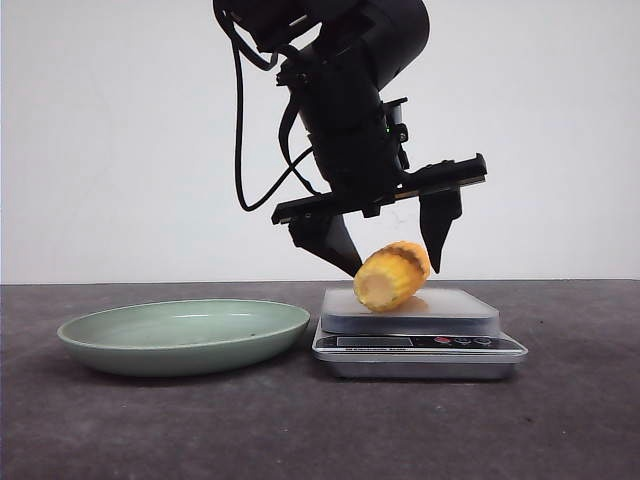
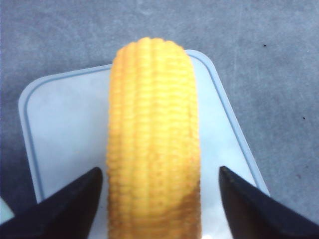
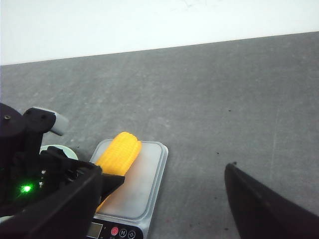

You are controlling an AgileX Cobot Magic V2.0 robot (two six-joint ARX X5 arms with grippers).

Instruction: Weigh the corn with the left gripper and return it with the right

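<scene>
1. Now the corn (image 1: 392, 276) lies on its side on the scale (image 1: 418, 342), on the pale platform, its paler cut end facing the front camera.
2. It sits between the jaws of the left gripper (image 1: 385, 250), which stand open, one finger on each side; the left wrist view shows a clear gap between each fingertip and the cob, so nothing is gripping it.
3. Judging by that, the placing looks done: the corn rests on the scale by its own weight, and the left gripper has only to lift clear for a clean reading.
4. Beside the scale, outside the jaws, stands a green plate (image 1: 120, 345) with nothing on it that I can see.
5. The right gripper (image 3: 164, 209) hangs well apart from the corn, open, holding nothing.
6. Left to do, as I judge it: the right gripper must pick the corn off the scale and return it, probably to the plate.
</scene>
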